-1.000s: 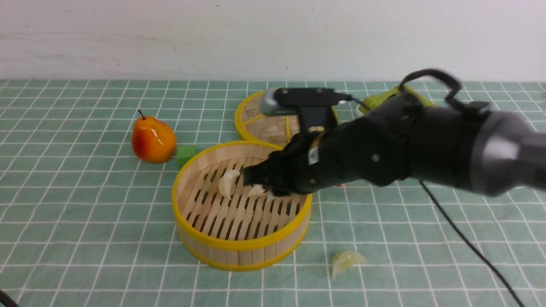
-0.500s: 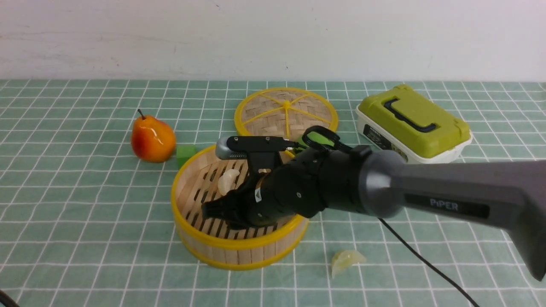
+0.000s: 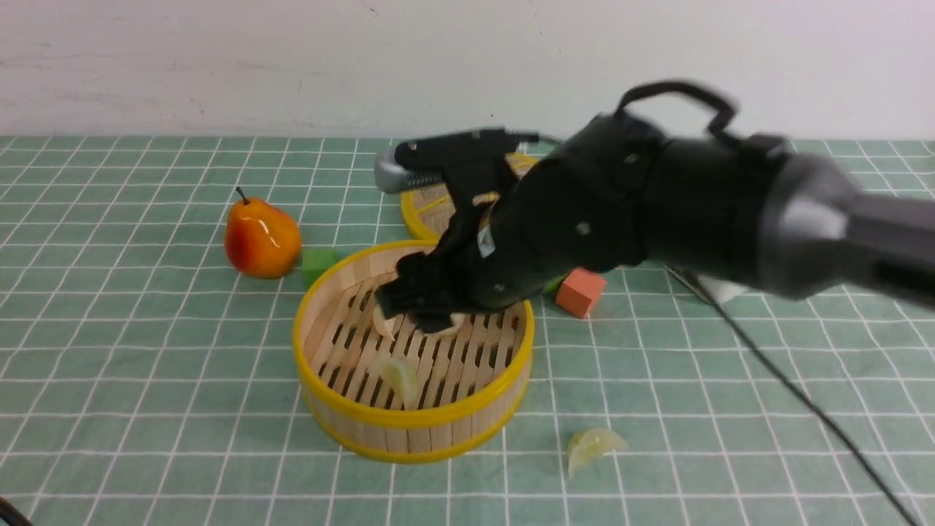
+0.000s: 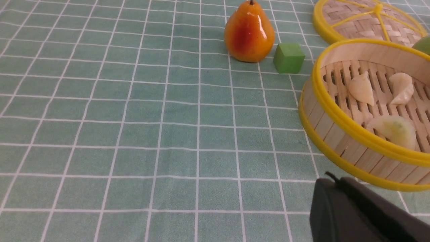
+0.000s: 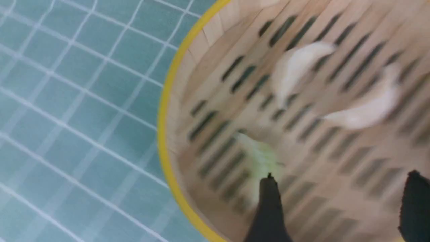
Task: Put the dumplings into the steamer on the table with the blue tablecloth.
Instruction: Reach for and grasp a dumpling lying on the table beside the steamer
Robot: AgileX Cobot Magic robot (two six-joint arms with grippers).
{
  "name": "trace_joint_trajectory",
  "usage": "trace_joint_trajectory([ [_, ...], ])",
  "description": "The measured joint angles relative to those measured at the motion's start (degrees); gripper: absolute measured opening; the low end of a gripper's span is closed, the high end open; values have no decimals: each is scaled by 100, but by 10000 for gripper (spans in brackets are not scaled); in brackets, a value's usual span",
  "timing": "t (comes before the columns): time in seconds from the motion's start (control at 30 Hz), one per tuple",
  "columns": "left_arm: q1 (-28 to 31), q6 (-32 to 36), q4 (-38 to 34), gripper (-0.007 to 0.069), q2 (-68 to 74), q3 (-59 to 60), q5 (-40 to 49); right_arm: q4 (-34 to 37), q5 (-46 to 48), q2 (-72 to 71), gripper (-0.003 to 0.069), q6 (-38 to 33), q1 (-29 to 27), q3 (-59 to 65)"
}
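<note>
Release step: right gripper (image 5: 340, 178), jaws apart, above steamer (image 3: 409, 421); left gripper (image 4: 339, 205) closed; next, grasp the green dumpling (image 3: 593, 447) near worktop's front edge.

Teal white-gridded tablecloth (image 3: 146, 365), yellow-rimmed steamer (image 3: 409, 421)

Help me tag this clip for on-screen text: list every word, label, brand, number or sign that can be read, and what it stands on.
No text can be read in these views.
Small white sticker on the right arm: too blurred to read.
Steamer, pear, green cube, orange block: no print shows.
</note>
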Motion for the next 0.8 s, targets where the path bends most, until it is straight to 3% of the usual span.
trace_joint_trajectory([
  [0.07, 0, 0, 0, -11, 0, 0, -5, -326, 571, -236, 497, -626, -7, -29],
  [0.1, 0, 0, 0, -11, 0, 0, -30, -507, 1406, -380, 497, -1301, -62, -23],
  [0.23, 0, -128, 0, -9, 0, 0, -159, -186, 2363, -396, 482, -2745, -391, 483],
  [0.33, 0, -239, 0, -6, 0, 0, -206, 284, 2007, -227, 468, -3475, -586, 1123],
  [0.5, 0, -344, 0, -3, 0, 6, -200, 346, 961, 59, 456, -4429, -623, 1678],
  [0.63, 0, -373, 0, -1, 0, 10, -150, 288, 96, 295, 456, -4593, -656, 1692],
  [0.8, 0, -379, 0, 4, 0, 10, -144, 306, -220, 696, 438, -4610, -748, 1692],
])
